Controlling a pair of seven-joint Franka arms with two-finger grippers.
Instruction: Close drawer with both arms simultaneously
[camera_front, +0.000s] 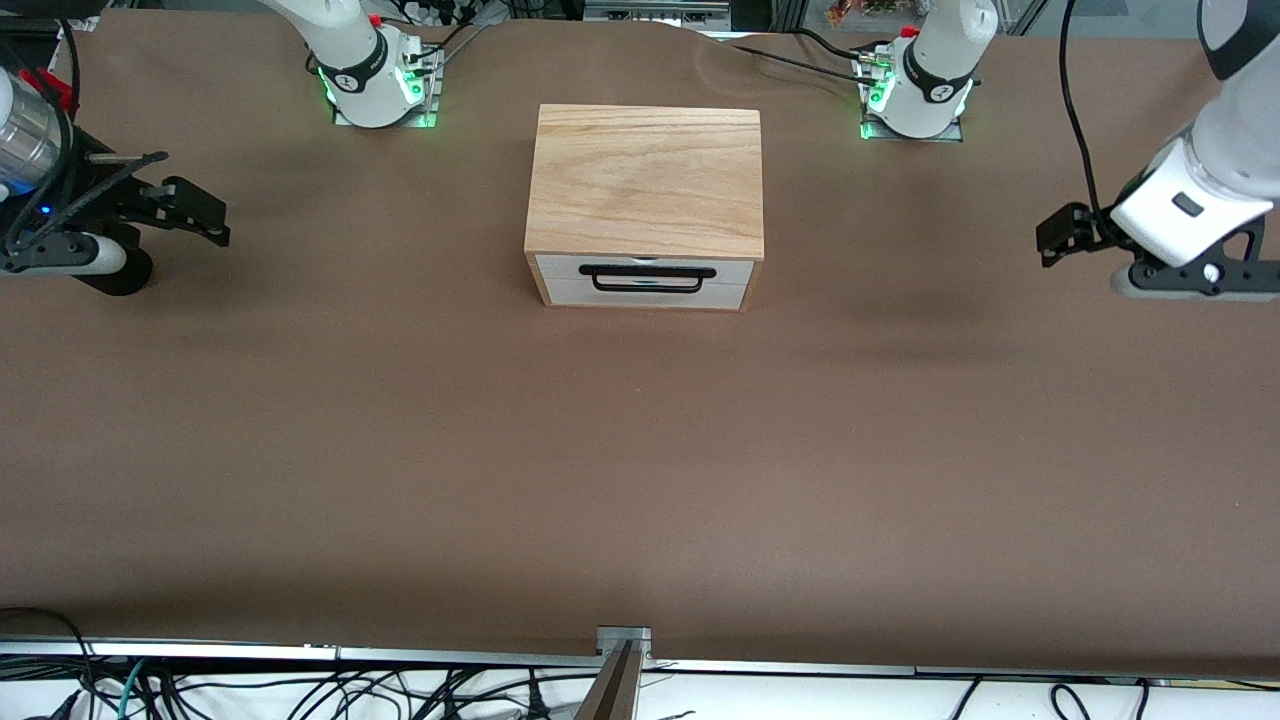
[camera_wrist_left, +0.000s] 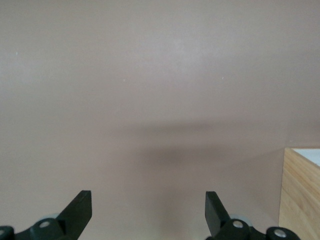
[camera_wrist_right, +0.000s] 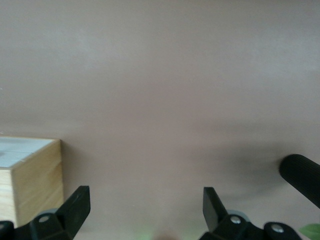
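The light oak box (camera_front: 648, 180) stands in the middle of the table, toward the robots' bases. The drawer (camera_front: 645, 283), with its white front and black wire handle (camera_front: 647, 278), sits flush in the box's front. My right gripper (camera_front: 200, 212) hangs open and empty over the table at the right arm's end, well apart from the box. My left gripper (camera_front: 1062, 236) hangs open and empty at the left arm's end, also well apart. A corner of the box shows in the left wrist view (camera_wrist_left: 300, 200) and in the right wrist view (camera_wrist_right: 37, 175). Both wrist views show wide-open fingers (camera_wrist_left: 80, 207) (camera_wrist_right: 77, 205) over bare table.
The brown table cover (camera_front: 640, 450) stretches bare in front of the drawer. The arm bases (camera_front: 375, 85) (camera_front: 915, 95) glow green on either side of the box. A black ribbed cylinder (camera_wrist_right: 302, 175) shows at the edge of the right wrist view.
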